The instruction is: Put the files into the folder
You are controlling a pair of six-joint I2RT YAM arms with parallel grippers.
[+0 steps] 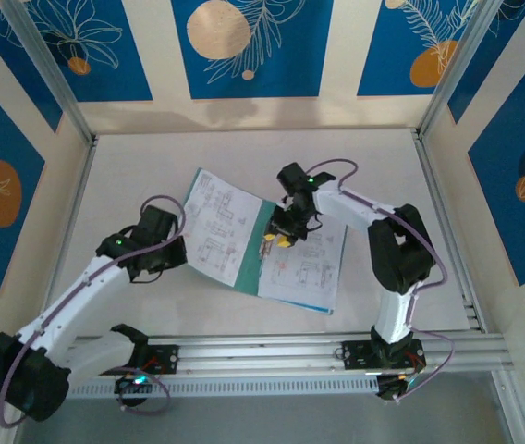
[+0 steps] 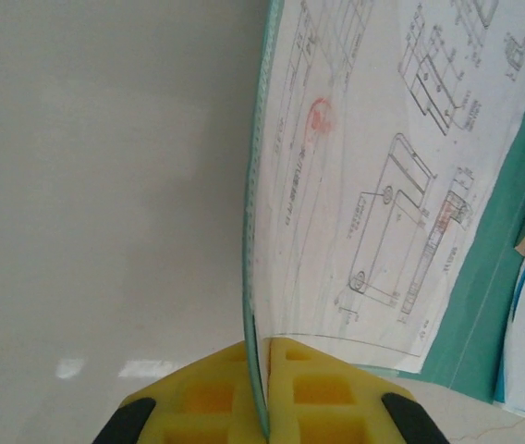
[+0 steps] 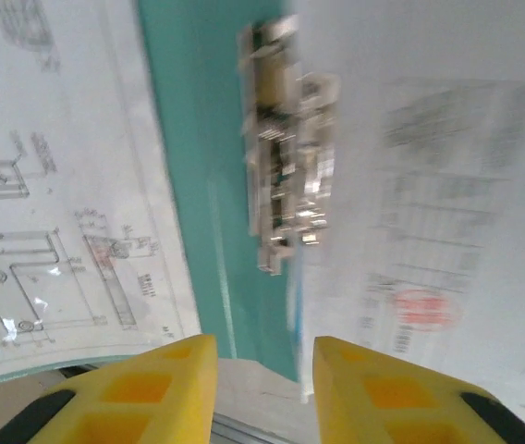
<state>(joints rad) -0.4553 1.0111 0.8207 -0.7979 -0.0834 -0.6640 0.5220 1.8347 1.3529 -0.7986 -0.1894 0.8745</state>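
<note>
The teal folder lies open on the table, with printed white files on its left half and more sheets on its right half. My left gripper is shut on the folder's left cover edge, which stands bowed upward with a drawing sheet against its inner face. My right gripper hovers open over the spine; between its yellow fingers I see teal folder and, further on, a metal clip beside a sheet with a red stamp.
Aluminium rails run along the near table edge behind both arm bases. Frame posts and patterned walls close in the sides. Bare table lies left of the raised cover.
</note>
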